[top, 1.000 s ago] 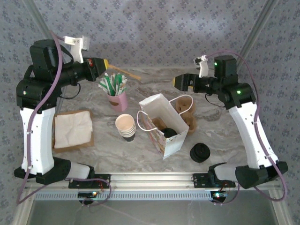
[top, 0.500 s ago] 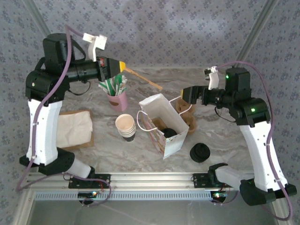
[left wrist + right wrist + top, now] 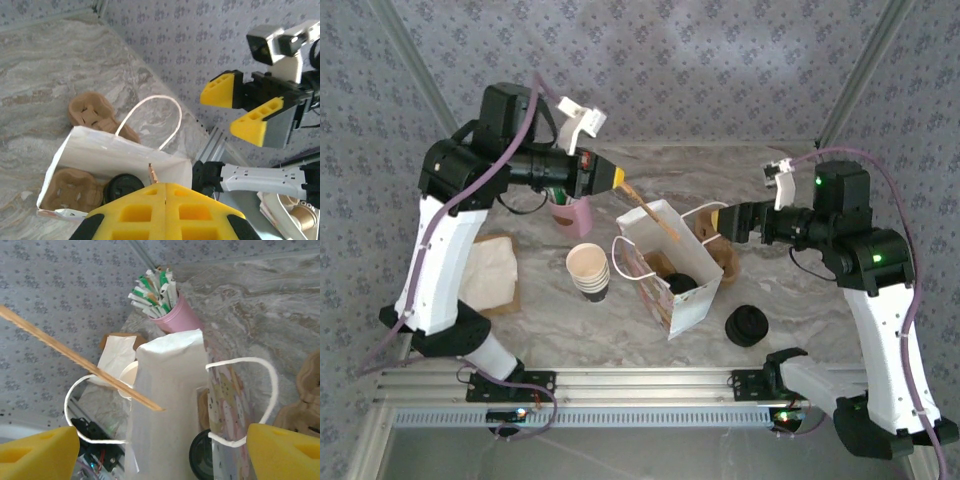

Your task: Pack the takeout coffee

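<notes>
Black plastic caps the takeout coffee (image 3: pixel 121 187), which stands inside the white paper bag (image 3: pixel 660 232), low in the bag. Beside it in the bag lies a brown pulp cup carrier (image 3: pixel 69 188).

The left pincer hovers above and to the left of the bag with its yellow fingers (image 3: pixel 150 210) pressed together on a thin wooden stir stick (image 3: pixel 650 212). The stick slants out ahead of the pincer, and its free end reaches the bag's upper edge; whether it touches the paper I cannot tell.

On the opposite side of the bag the right pincer (image 3: pixel 239 107) faces the left one at about the bag's height, its two yellow fingers spread wide with nothing between them. Just below it a second carrier (image 3: pixel 722 245) lies on the marbled tabletop (image 3: pixel 780 290) against the bag's looped handle.

Below the left pincer, a pink cup (image 3: pixel 572 215) holds wrapped straws, with a stack of lidless cups (image 3: pixel 588 270) nearer the bases. Napkins (image 3: pixel 492 268) lie further left. A stack of black lids (image 3: pixel 748 325) sits below the right pincer.
</notes>
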### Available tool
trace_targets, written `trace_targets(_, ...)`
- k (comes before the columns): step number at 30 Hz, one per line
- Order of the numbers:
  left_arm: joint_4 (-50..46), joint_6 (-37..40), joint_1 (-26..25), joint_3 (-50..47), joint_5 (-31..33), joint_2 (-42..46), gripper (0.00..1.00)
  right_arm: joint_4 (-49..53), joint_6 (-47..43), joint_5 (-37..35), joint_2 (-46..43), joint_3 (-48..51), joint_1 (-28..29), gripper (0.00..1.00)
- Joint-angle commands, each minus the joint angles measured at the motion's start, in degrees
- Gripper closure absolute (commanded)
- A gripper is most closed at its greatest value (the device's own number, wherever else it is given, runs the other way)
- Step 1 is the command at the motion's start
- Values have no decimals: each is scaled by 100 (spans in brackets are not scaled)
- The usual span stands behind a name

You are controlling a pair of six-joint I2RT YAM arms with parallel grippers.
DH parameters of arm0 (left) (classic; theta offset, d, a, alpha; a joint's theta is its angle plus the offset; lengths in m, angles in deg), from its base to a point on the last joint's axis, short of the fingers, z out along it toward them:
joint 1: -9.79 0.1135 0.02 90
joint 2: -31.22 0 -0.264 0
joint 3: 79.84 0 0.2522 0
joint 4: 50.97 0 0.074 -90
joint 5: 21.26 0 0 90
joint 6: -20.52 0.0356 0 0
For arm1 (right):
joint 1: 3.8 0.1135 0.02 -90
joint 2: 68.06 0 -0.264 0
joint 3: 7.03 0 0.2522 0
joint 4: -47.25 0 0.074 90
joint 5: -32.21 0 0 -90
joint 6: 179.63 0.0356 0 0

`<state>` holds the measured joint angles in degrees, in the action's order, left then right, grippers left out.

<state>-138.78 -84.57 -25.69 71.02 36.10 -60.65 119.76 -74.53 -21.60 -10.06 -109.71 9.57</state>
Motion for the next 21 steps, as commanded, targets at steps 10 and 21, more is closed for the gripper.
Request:
trace_targets(10, -562, 399, -457, 341, 979, -492, 100, 266, -223, 380, 10, 270, 146, 12)
trace_targets(21, -817, 586, -689, 721, 1869, -899, 100, 256, -250, 188, 46, 392, 289, 12)
